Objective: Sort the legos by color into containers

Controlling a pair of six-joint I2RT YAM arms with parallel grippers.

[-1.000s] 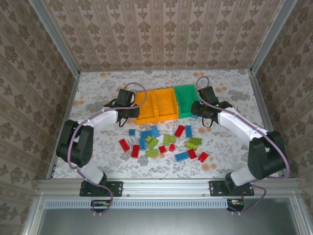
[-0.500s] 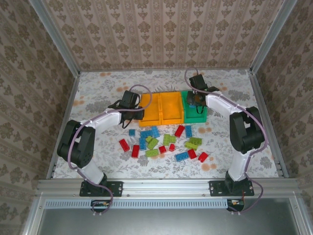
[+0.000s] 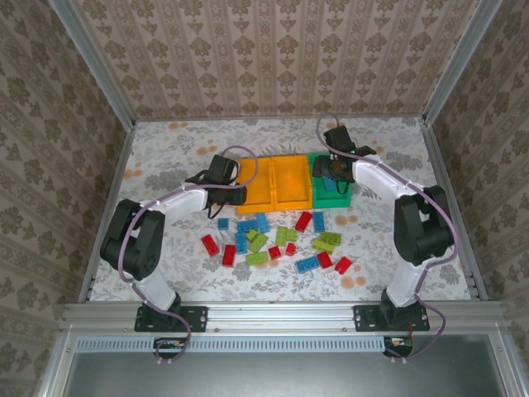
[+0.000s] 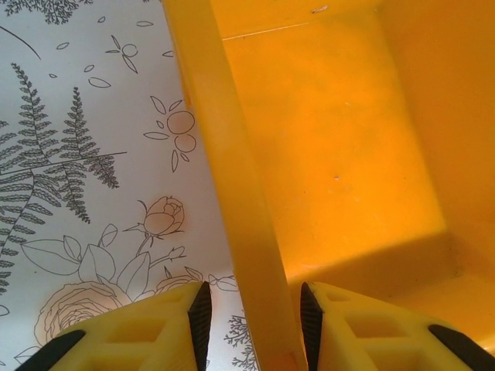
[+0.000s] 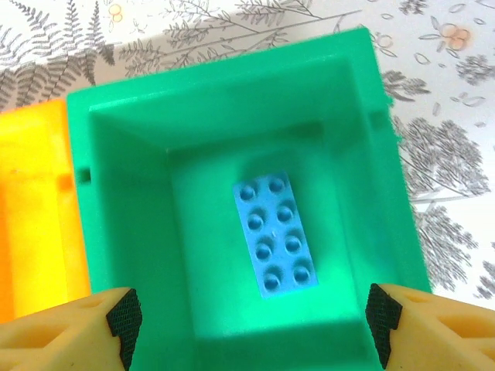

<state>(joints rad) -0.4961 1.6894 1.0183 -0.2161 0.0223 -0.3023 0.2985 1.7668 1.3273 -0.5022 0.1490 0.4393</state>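
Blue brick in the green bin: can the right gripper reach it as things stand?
Probably yes: the right gripper hangs open directly above the green bin, and the blue brick lies alone on its floor, uncovered.

blue lego flat, in grn bin

This is a robotics lab test cell, dressed up to look homely. The walls are flat panels covered in damask wallpaper, held in a bare aluminium frame with no ceiling or room behind it. The table wears a printed botanical cloth, ferns and roses. Two robot arms are bolted to a metal rail at the near edge, and purple cables loop along them. On the cloth lie loose Lego bricks and three small plastic bins.
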